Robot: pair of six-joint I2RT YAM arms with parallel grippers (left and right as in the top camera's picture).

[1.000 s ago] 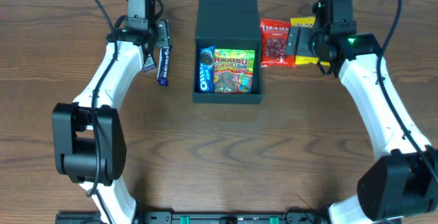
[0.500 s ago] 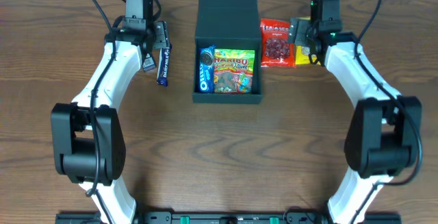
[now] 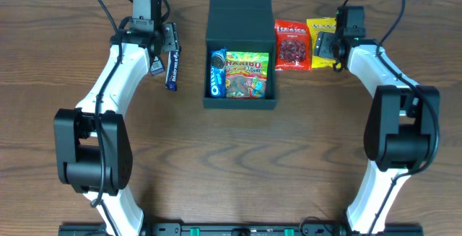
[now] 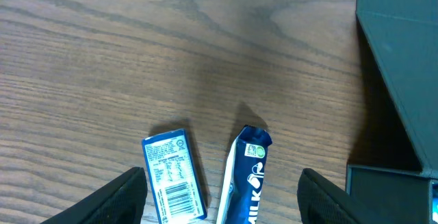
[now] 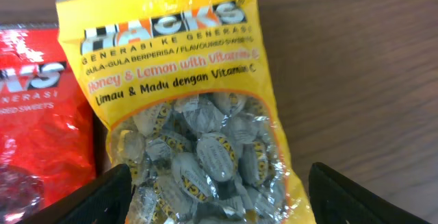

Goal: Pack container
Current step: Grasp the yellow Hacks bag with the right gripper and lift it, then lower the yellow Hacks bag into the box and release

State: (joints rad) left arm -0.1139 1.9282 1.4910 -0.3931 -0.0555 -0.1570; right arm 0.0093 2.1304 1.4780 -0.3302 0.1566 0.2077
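Table (image 3: 231,156): dark brown wood grain; carries everything listed below.

Container (image 3: 240,104): dark teal-green square box, at the far middle of the table between my two arms; its flap lid is folded back on the far side; the tray is open to the overhead camera.

Gummy bag (image 3: 247,75): bright, multicoloured, lying flat inside the container and filling its middle and right.

Red sweets bag (image 3: 291,45): on the table just right of the container, up against its wall; its right edge meets the yellow bag.

Yellow sweets bag (image 5: 185,114): "Honey & Lemon" print, wrapped sweets showing through a clear window; lies right of the red bag, under my right hand.

Oreo packet (image 3: 216,73): blue, inside the container along its left wall, beside the gummy bag.

Blue chocolate bar (image 4: 246,176): on the table left of the container, well clear of it; long axis running near to far.

Small blue packet (image 4: 174,176): barcode side up, just left of the bar, not touching it.

Left hand (image 4: 220,172): fingers spread wide above the bar and the small packet, gripping nothing.

Right hand (image 5: 220,166): fingers spread wide on either side of the yellow bag, not closed on it; I cannot tell if they touch it.
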